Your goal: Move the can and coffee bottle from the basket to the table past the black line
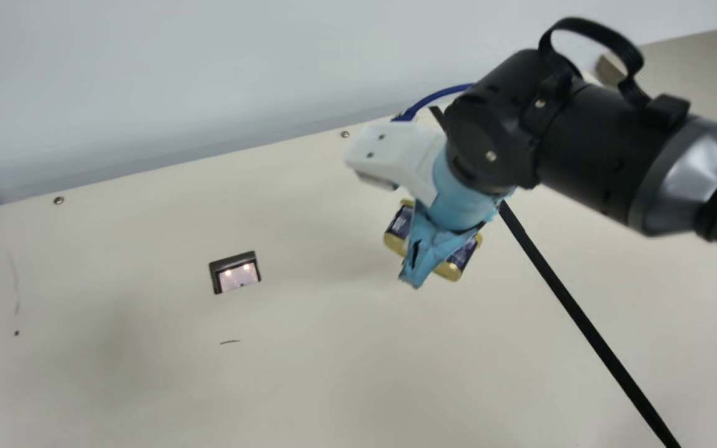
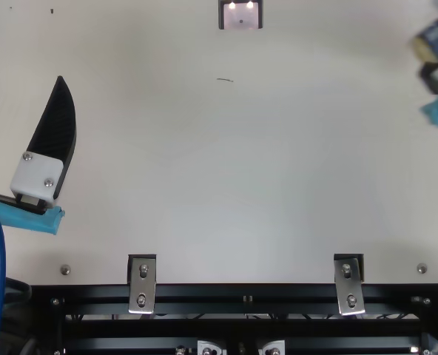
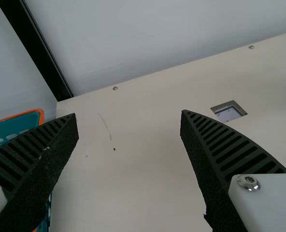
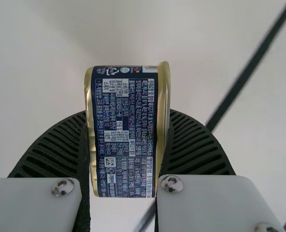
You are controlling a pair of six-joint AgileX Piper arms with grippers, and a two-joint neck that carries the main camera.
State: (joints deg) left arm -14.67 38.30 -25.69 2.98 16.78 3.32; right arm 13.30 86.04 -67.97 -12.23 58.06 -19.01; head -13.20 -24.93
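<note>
The right gripper [image 4: 128,112] grasps the can [image 4: 127,140] mid-frame, the left [image 3: 129,114] is released; placing past the black line [image 1: 585,320] remains. Coffee bottle's progress I cannot tell.

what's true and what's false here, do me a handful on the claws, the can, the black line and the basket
1. The left claw is closed on a bottle. False: its fingers are apart, with nothing between them.
2. The right claw has the can between its fingers. True.
3. The can is plain red all over. False: it is navy with gold at both ends.
4. The black line runs across the cream table. True.
5. The basket is white with a black rim. False: it is teal with an orange rim.
6. A small framed recess is set into the table. True.
</note>
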